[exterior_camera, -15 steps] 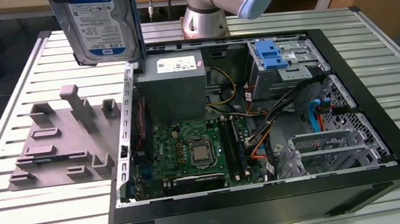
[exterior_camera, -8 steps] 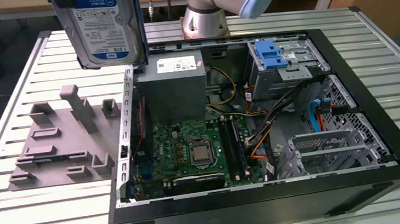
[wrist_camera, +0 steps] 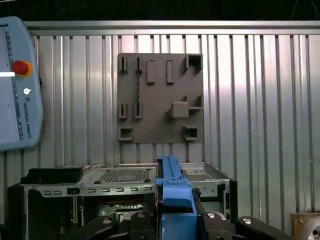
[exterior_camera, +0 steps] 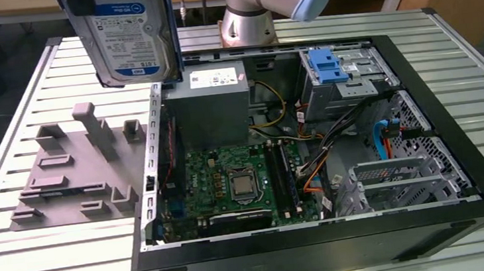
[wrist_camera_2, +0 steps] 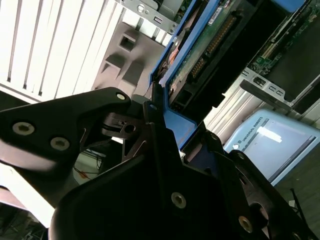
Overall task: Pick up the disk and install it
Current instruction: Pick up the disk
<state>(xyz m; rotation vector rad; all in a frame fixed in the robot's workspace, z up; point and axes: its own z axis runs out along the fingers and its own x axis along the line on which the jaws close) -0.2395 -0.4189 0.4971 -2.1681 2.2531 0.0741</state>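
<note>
- The tabletop [exterior_camera: 23,263] is a white slatted metal surface, and it carries the computer case and the grey fixture plate.
- The computer case [exterior_camera: 324,247] is a black tower lying on its side with the side panel off. It takes up the middle of the tabletop and the exterior view's right.
- The robot arm [exterior_camera: 252,8] rises from the far edge of the tabletop, behind the case.
- The grey fixture plate [exterior_camera: 72,168] has raised blocks and slots and lies flat on the tabletop. It sits just beside the case on the exterior view's left.
- Inside the case, the grey power supply box [exterior_camera: 208,105] sits at the far left. The green motherboard [exterior_camera: 228,183] lies nearer to you, and a drive cage with a blue latch [exterior_camera: 338,66] is at the far right.
- The disk [exterior_camera: 125,33] is up in the air and touches nothing below it. It hangs upright over the far-left corner of the case, with its white-and-blue label facing the exterior view and its blue carrier showing along its edge.
- The end effector [wrist_camera_2: 175,130] is clamped on the disk, with its black fingers [wrist_camera_2: 152,112] pressed against the blue carrier from either side in both wrist views.
</note>
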